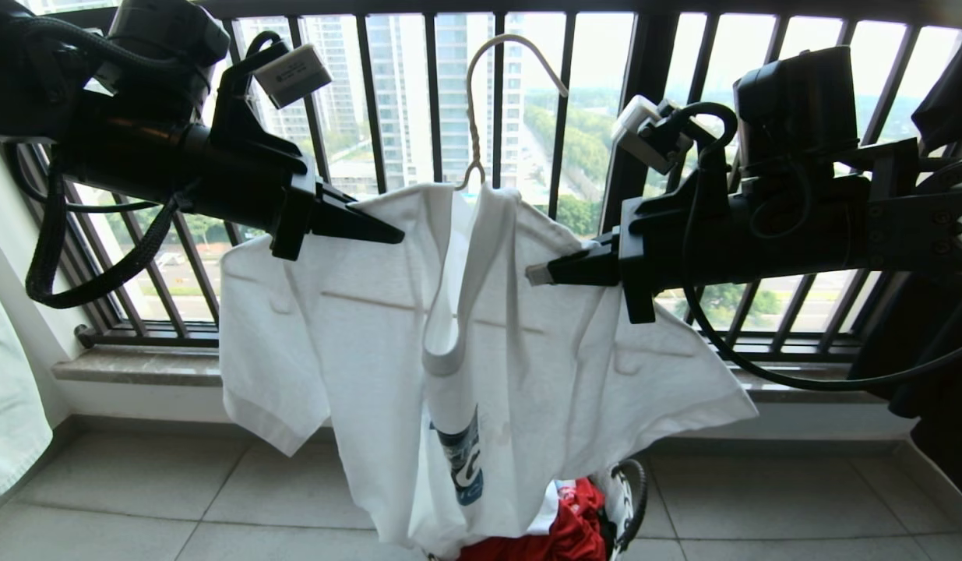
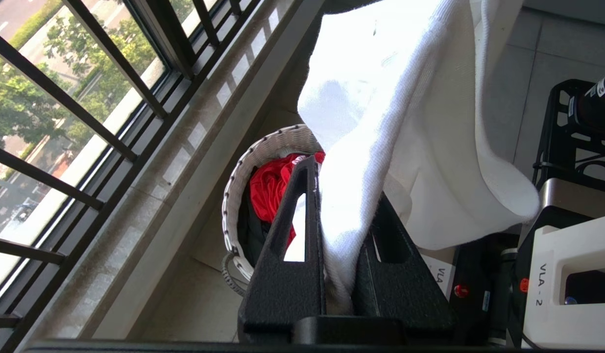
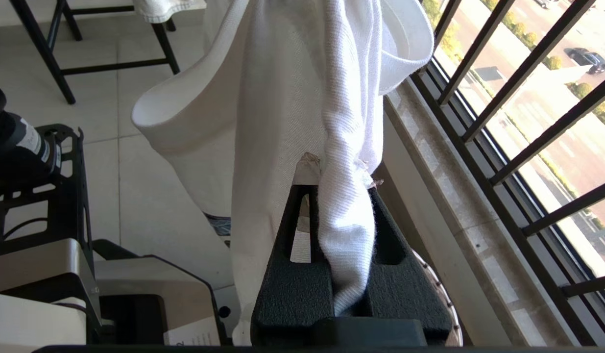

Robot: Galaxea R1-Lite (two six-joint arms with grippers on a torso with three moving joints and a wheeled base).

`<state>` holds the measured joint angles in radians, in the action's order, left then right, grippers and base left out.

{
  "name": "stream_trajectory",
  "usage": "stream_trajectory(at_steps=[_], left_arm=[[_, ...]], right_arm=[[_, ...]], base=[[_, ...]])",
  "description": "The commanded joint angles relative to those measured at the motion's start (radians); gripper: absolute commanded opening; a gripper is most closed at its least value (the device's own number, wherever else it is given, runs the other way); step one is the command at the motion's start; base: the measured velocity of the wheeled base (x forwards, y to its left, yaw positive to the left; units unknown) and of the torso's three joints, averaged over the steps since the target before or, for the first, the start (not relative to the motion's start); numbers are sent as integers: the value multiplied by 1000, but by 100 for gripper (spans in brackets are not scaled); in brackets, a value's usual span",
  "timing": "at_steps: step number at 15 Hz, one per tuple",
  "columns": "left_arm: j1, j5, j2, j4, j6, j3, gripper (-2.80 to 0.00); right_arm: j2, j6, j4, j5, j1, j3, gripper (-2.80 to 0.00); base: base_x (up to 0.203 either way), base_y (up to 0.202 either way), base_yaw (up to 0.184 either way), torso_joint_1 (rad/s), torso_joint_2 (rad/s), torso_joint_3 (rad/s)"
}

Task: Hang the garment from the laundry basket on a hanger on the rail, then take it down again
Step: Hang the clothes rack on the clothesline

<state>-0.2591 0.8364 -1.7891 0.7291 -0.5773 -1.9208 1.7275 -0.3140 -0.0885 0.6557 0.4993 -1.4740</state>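
Note:
The garment (image 1: 356,327), a white T-shirt with a blue logo, hangs on the hanger (image 1: 471,101), whose wire hook sticks up free in front of the window. My left gripper (image 1: 393,233) is shut on one shoulder of the shirt and my right gripper (image 1: 537,273) is shut on the other. In the left wrist view, the left gripper (image 2: 344,179) pinches a fold of the garment (image 2: 405,98). The right wrist view shows the right gripper (image 3: 341,176) clamping bunched cloth of the garment (image 3: 292,98). The laundry basket (image 1: 625,499) stands on the floor below. The rail is out of view.
A red cloth (image 1: 570,530) lies in the basket (image 2: 243,166). The black barred window railing (image 1: 387,93) and stone sill (image 1: 138,366) run close behind the shirt. A pale garment (image 1: 5,405) hangs at the left edge. My own base (image 2: 567,274) stands near the basket.

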Motion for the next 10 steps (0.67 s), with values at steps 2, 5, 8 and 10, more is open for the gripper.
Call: stream_trajectory(at_steps=[2,5,8,10], left_arm=[[0,4,13,3,-4,-7,-280],[0,3,22,4,-3,0,-280],[1,4,27,3,-4,14,-280],[1,11,27,2,-7,19,-280]], right_arm=[[10,-2,7,4,-2,0,0],[4,0,7,4,-3,1,0],[9,1,7,-2,-4,-9,0],[12,3,7,-15,-10,-22,0]], base=[[0,0,0,0,0,0],[0,0,0,0,0,0],[0,0,0,0,0,0],[0,0,0,0,0,0]])
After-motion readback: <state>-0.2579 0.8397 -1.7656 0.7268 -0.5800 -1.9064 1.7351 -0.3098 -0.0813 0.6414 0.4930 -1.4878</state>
